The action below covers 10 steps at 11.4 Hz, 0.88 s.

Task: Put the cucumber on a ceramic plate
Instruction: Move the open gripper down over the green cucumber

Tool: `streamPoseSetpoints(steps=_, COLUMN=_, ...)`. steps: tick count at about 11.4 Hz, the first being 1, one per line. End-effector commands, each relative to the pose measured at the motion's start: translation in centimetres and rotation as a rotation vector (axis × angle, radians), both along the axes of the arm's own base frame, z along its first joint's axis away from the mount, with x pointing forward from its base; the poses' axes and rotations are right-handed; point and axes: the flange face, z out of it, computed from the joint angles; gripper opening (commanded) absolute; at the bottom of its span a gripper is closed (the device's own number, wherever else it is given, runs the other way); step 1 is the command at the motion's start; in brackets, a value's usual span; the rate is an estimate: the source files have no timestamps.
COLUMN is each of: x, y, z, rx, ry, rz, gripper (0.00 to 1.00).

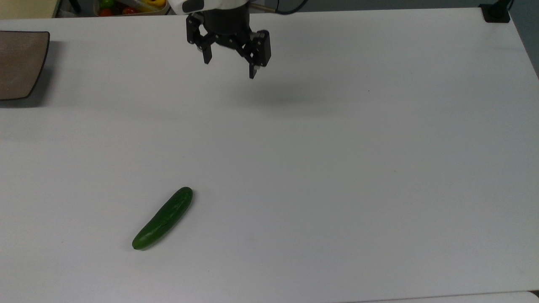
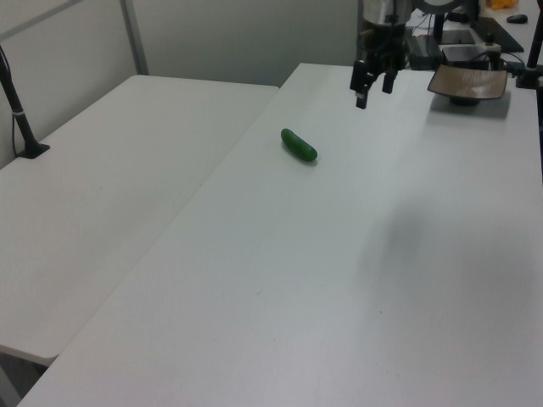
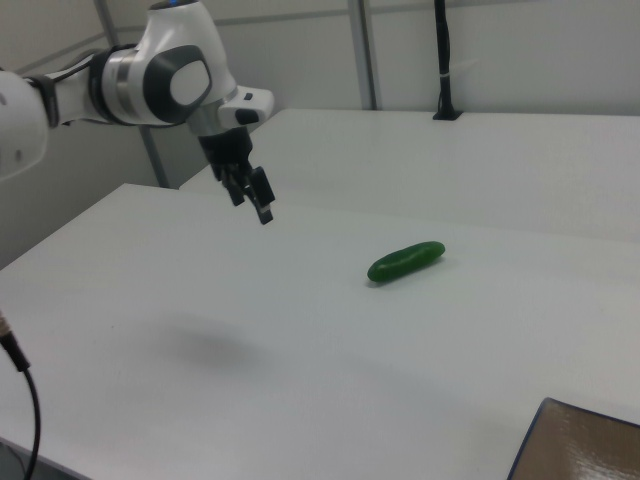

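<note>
Fingers spread above the table, well apart from the cucumber.

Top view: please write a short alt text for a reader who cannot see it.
A black end effector hangs open above a white table, near its far edge. A green cucumber lies alone on the table toward the near edge. Part of a brown ceramic plate sits at the top view's left edge.

White arm reaching forward, black gripper pointing down, fingers spread apart, holding nothing
</note>
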Motion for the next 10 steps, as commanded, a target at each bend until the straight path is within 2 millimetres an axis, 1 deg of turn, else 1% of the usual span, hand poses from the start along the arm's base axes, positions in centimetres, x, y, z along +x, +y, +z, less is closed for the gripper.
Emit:
streamPoseSetpoints(steps=1, x=5.3, y=-0.3, z=-0.8, rx=0.025, ry=-0.081, rz=-0.120, gripper=1.00)
streamPoseSetpoints(steps=2, x=6.6, y=-0.7, z=-1.4, rx=0.024, ry=-0.108, rz=-0.153, gripper=1.00)
streamPoseSetpoints(steps=3, x=7.7, y=-1.2, z=-0.8, rx=0.026, ry=-0.138, rz=-0.177, gripper=1.00)
streamPoseSetpoints(steps=4, x=8.7, y=-1.8, z=-1.1, rx=0.025, ry=-0.152, rz=-0.207, gripper=1.00)
streamPoseSetpoints(steps=5, x=10.1, y=-2.1, z=-1.8, rx=0.028, ry=-0.179, rz=-0.238, gripper=1.00)
streamPoseSetpoints(steps=7, x=11.9, y=-2.7, z=-3.4, rx=0.004, ry=-0.251, rz=-0.291, gripper=1.00)
streamPoseSetpoints(steps=8, x=12.7, y=-3.0, z=-4.5, rx=-0.012, ry=-0.281, rz=-0.324, gripper=1.00)
streamPoseSetpoints(steps=10, x=14.1, y=-3.7, z=-7.5, rx=-0.070, ry=-0.333, rz=-0.380, gripper=1.00)
